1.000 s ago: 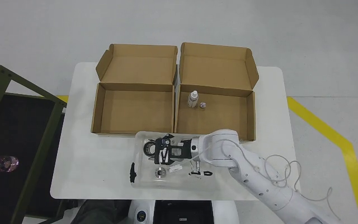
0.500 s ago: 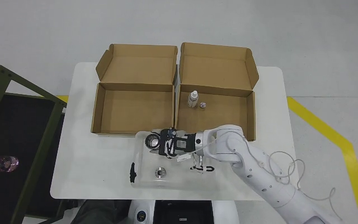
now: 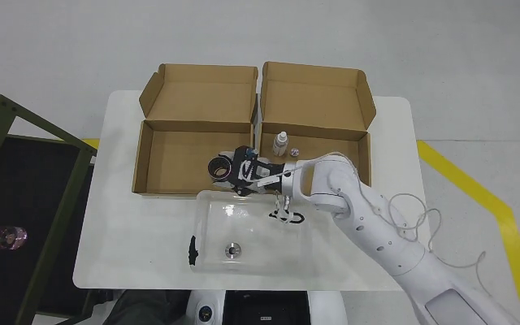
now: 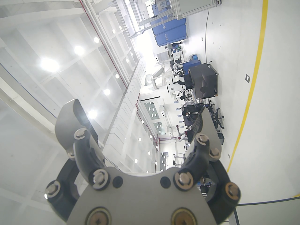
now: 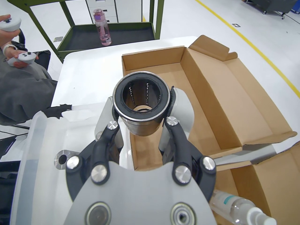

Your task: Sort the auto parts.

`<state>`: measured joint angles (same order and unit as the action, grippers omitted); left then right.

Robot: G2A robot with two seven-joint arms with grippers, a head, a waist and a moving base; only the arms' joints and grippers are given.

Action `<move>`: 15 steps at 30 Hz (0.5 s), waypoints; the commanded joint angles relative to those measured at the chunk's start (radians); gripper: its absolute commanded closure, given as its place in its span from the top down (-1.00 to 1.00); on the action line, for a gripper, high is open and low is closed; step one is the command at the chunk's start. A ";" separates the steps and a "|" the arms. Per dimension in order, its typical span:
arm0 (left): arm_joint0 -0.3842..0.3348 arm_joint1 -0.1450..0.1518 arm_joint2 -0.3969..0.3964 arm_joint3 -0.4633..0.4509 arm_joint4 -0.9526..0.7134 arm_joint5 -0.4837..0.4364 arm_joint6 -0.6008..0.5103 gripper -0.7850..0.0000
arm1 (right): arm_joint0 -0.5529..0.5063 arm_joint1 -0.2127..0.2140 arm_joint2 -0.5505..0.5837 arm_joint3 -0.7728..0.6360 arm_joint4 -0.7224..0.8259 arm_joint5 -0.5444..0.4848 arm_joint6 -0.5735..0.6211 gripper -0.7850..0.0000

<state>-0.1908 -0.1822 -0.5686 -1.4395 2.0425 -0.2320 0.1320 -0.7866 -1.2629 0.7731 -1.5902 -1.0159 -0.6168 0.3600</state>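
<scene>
— Black small part (image 3: 192, 250) on the white table (image 3: 122, 203), at 9 o'clock from the clear tray (image 3: 264, 256), just outside its wall. What lies beyond?
— At 11 o'clock on the table, the left cardboard box (image 3: 175, 162), lid open. Above its 5 o'clock corner hangs the cylindrical bearing (image 3: 218, 167), steel with black end rings.
— Held?
— Yes. The right gripper (image 3: 231, 169) is clamped on the bearing's sides.
— And in the tray?
— A metal disc (image 3: 234, 251) at 7 o'clock.
— Further right?
— The right cardboard box (image 3: 341, 175), at 1 o'clock on the table, with a spray bottle (image 3: 280, 145) and a small pale piece (image 3: 296, 151) in its 10 o'clock corner. The left gripper (image 4: 137, 118) is spread wide, nothing between its fingers.
</scene>
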 commanded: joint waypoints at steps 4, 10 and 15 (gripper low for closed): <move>0.000 0.000 0.000 0.000 0.000 0.000 0.000 1.00 | 0.053 -0.023 -0.027 0.073 0.007 0.041 -0.013 -1.00; 0.000 0.000 0.000 0.000 0.000 0.000 0.000 1.00 | 0.107 -0.054 -0.065 0.171 0.005 0.092 -0.028 -1.00; 0.000 0.000 0.000 0.000 0.000 0.000 0.000 1.00 | 0.143 -0.080 -0.094 0.245 -0.001 0.127 -0.037 -1.00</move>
<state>-0.1908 -0.1823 -0.5686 -1.4395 2.0425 -0.2320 0.1320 -0.6496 -1.3387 0.6841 -1.3576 -1.0149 -0.4955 0.3234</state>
